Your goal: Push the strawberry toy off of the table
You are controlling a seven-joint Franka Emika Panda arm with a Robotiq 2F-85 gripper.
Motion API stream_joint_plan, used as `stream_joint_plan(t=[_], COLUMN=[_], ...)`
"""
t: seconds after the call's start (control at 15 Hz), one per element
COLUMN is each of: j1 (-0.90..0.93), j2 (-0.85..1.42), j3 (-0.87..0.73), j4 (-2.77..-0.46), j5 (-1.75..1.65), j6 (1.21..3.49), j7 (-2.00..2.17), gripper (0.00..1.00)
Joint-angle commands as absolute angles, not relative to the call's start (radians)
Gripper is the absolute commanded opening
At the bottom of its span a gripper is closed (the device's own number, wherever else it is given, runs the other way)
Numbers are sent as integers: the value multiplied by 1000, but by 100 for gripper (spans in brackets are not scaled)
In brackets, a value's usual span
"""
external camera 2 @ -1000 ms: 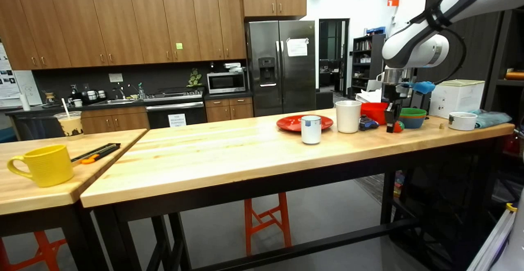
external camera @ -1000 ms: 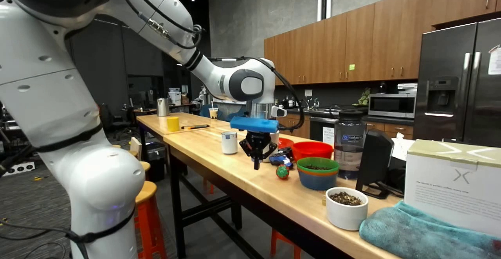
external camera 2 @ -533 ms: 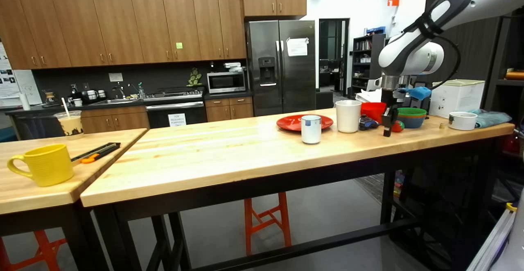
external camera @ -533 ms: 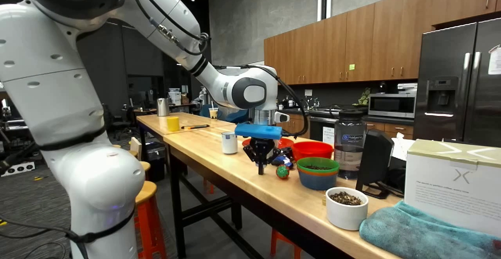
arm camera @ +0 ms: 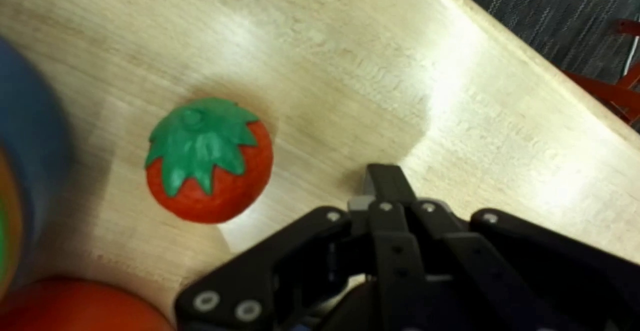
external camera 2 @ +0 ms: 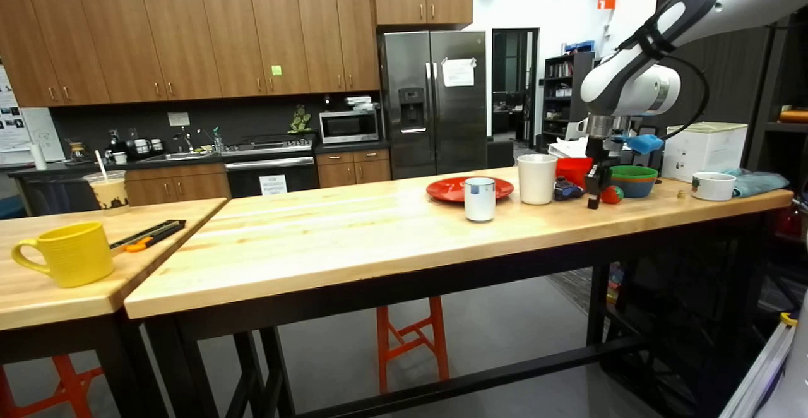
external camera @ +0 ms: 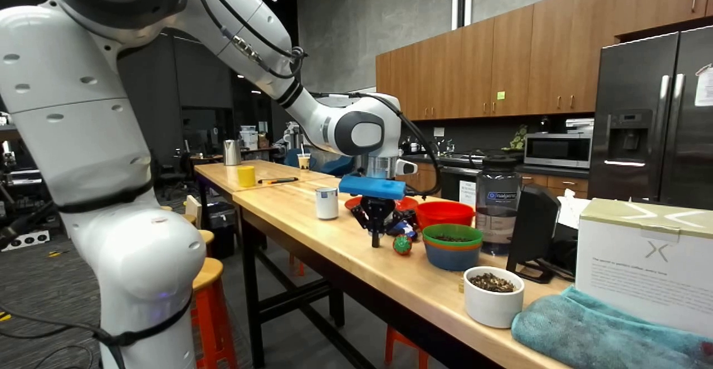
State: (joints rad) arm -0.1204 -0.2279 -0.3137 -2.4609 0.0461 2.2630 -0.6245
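The strawberry toy, red with a green leafy top, sits on the wooden table [external camera: 298,219] in both exterior views [external camera: 402,244] [external camera 2: 611,195]. In the wrist view the strawberry toy [arm camera: 210,161] lies left of the fingertips, with a strip of bare wood between them. My gripper [external camera: 375,241] is shut with nothing between its fingers and points down close to the tabletop. In an exterior view the gripper [external camera 2: 593,202] is just left of the toy. The fingertips also show in the wrist view [arm camera: 387,176]. They are apart from the toy.
Stacked bowls [external camera: 452,257] stand right beside the toy. A red bowl [external camera: 444,213], a white tall cup [external camera 2: 536,180] and a dark blue object [external camera 2: 567,189] are close behind the gripper. The table edge [arm camera: 520,46] runs at the upper right in the wrist view.
My gripper has come down closer to the tabletop and shifted slightly, rightward in an exterior view that shows the arm's base and leftward in the opposite picture. The strawberry toy has not moved.
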Motion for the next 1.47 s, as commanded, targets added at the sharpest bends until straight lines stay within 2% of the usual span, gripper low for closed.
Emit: stream_joint_plan(t=[0.0,1.4], j1=[-127,-231], j2=[-145,-176], j3=[-318,-313], j4=[-2417,-2365], j5=[84,-79], j6=[2325,2381], j7=[-672,-632], gripper=[0,0])
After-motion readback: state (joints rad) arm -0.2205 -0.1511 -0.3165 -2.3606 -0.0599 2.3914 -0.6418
